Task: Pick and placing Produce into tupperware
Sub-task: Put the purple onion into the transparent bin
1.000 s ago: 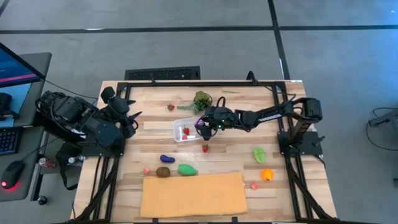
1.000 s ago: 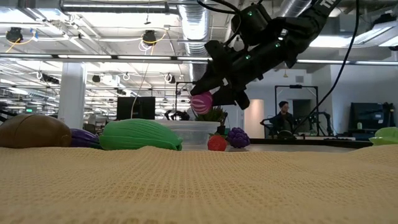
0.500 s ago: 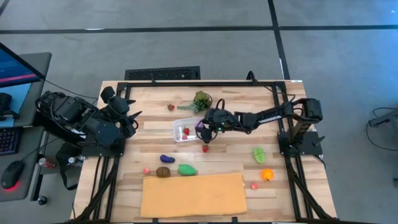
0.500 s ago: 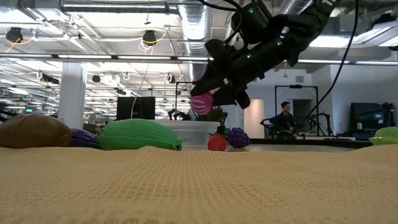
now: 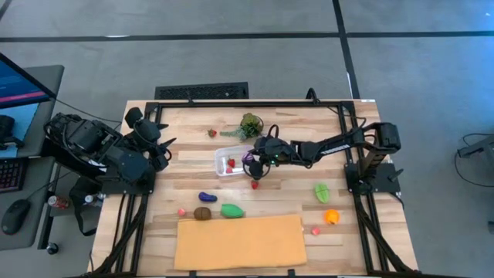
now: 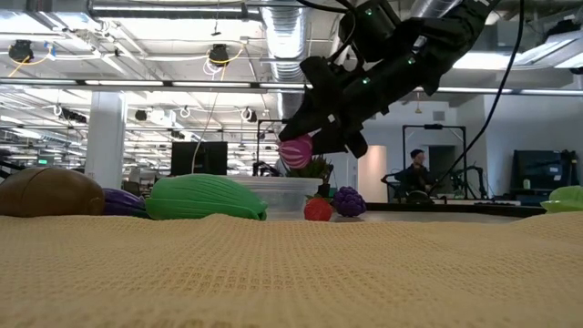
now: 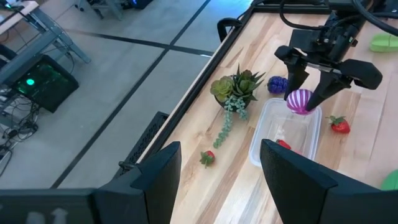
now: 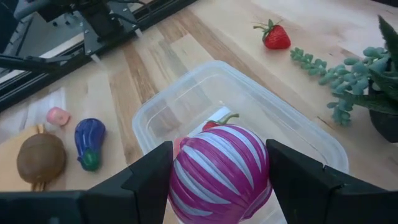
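My right gripper (image 8: pixel 222 186) is shut on a pink-and-white striped round produce piece (image 8: pixel 221 171) and hangs over the right end of the clear tupperware (image 5: pixel 228 153). One strawberry (image 7: pixel 283 144) lies inside the tub. Loose on the table are a strawberry (image 5: pixel 255 184), purple grapes (image 7: pixel 278 84), another strawberry (image 5: pixel 211 133), a blue-purple piece (image 5: pixel 207 197), a brown one (image 5: pixel 202 214) and a green one (image 5: pixel 231 210). My left gripper (image 7: pixel 221 186) stays open at the table's left edge, holding nothing. My right gripper pinches the striped piece by its two opposite sides (image 8: pixel 180 177), one finger (image 8: pixel 152 177) on each. The fingers reach in from the table's right, slanting downward. The piece (image 6: pixel 294 151) hangs clear above the tub's rim and touches nothing else.
A leafy green plant (image 5: pixel 251 123) stands just beyond the tub. A tan mat (image 5: pixel 239 241) covers the near edge. More pieces lie at the near right: green (image 5: pixel 321 191), orange (image 5: pixel 331 217), pink (image 5: pixel 316 230). A person sits far behind the table (image 6: pixel 414 173).
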You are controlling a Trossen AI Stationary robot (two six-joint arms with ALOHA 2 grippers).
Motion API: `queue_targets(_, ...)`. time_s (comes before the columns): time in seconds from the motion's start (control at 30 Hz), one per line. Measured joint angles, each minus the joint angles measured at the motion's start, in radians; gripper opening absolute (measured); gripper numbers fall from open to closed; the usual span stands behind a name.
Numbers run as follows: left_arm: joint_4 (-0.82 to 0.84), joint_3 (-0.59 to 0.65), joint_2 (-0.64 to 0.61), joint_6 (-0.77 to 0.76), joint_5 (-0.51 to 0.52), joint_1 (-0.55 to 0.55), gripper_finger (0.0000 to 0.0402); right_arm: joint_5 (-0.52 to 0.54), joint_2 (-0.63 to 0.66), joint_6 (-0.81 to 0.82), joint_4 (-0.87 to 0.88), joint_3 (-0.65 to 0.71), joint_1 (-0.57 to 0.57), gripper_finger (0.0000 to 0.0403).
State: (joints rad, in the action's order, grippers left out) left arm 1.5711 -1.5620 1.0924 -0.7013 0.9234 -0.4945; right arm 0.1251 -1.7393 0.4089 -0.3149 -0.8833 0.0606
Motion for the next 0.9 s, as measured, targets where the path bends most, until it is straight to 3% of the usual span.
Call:
queue_targets(0.7, 0.000, 0.000, 0.000, -0.001, 0.000, 0.000, 0.0212, 0.102, 0.000, 0.055, -0.001, 0.000, -0.032, 0.0232)
queue_targets(0.9, 0.000, 0.000, 0.000, 0.000, 0.006, 0.000, 0.0212, 0.092, -0.062, 0.065, 0.001, -0.015, -0.035, 0.0232)
